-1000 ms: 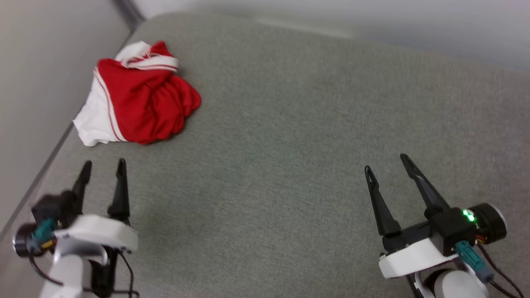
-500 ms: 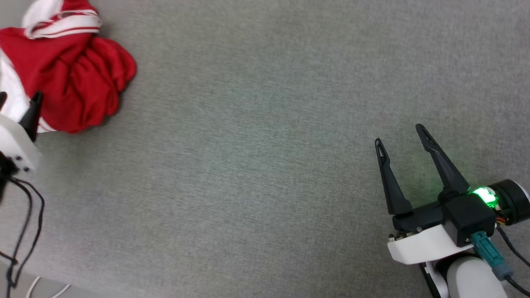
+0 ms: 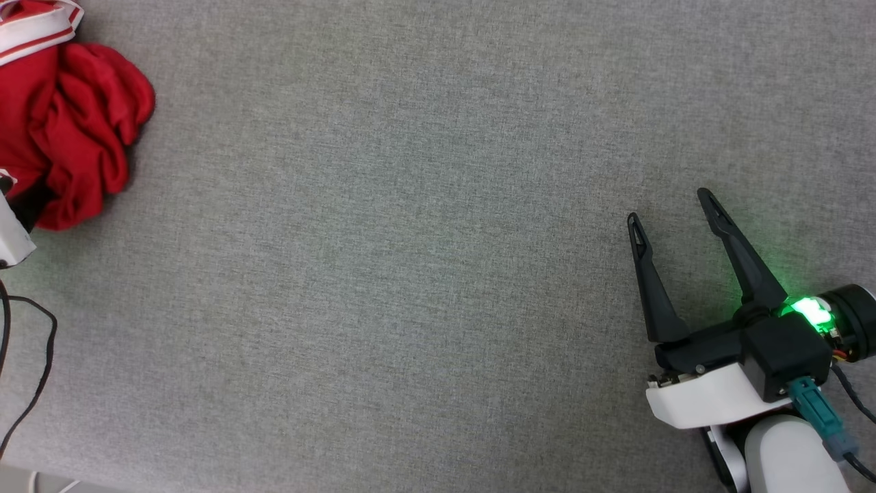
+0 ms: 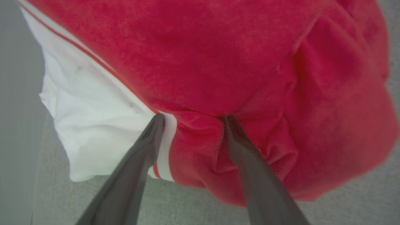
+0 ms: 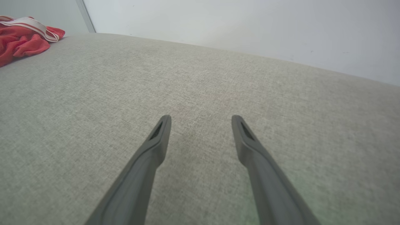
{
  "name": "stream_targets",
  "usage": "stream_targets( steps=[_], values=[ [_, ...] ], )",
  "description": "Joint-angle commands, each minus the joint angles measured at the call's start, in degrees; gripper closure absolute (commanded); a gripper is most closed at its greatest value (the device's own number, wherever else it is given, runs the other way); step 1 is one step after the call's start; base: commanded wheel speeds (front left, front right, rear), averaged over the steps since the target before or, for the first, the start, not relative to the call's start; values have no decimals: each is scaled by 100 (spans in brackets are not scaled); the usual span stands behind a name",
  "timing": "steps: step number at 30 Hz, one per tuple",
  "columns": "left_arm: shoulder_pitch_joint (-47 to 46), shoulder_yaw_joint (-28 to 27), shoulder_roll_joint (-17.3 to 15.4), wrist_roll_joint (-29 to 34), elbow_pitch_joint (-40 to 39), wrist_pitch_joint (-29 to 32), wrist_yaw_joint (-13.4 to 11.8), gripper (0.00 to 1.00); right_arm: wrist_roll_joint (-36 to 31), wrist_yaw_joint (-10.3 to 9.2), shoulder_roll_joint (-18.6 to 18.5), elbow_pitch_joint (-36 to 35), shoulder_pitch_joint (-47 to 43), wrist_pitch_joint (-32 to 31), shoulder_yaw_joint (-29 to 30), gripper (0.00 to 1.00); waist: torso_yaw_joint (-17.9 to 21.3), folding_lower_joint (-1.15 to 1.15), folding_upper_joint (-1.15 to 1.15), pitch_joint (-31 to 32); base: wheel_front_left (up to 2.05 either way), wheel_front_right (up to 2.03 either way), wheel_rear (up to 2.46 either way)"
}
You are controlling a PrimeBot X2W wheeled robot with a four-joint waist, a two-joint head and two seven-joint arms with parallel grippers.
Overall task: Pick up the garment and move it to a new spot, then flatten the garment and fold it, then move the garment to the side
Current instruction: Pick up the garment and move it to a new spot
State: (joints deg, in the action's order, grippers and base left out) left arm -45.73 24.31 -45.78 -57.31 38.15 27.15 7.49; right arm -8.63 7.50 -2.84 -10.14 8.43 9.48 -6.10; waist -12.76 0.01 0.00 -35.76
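step: first pickup. The left claw (image 4: 192, 116) is right up against the crumpled red jersey (image 4: 218, 56), and nothing looks lifted yet.
left claw: spread wide, gripping nothing so far. One fingertip sits on the edge of the white sleeve (image 4: 93, 125), the other is tucked into a red fold, with a ridge of cloth between them.
doing it well: probably push a touch deeper so the pinch takes several layers, then close fully before lifting. A shallow bite on slick jersey cloth could slip out, or drag up just the sleeve.
right claw (image 3: 669, 205): also wide open and empty, hovering over bare fabric well apart from the jersey.
jersey: bunched in a heap on the grey fabric surface (image 3: 410, 274), with its striped trim (image 3: 34, 27) on the heap's far side.
around: a pale wall (image 5: 218, 31) runs just beyond the jersey, and a black cable (image 3: 34, 370) dangles near the jersey's near side.
in the way: nothing between the jersey and the open stretch toward the right claw. The wall beside the jersey may cramp the left arm.
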Motion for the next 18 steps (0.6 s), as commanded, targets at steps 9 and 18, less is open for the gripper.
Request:
stream_targets(
  steps=[9,18],
  values=[
    [151,544,-218,-300,-233,-856,-6,100,153,-2,-6,391,79,191,7,0,43,-1,0,601,0,0,0],
    [751,1566,-854,-283,-1553,-1665,-6,100,462,-2,-5,841,-113,378,57,0,234,-1,0,1547,0,0,0]
  ],
)
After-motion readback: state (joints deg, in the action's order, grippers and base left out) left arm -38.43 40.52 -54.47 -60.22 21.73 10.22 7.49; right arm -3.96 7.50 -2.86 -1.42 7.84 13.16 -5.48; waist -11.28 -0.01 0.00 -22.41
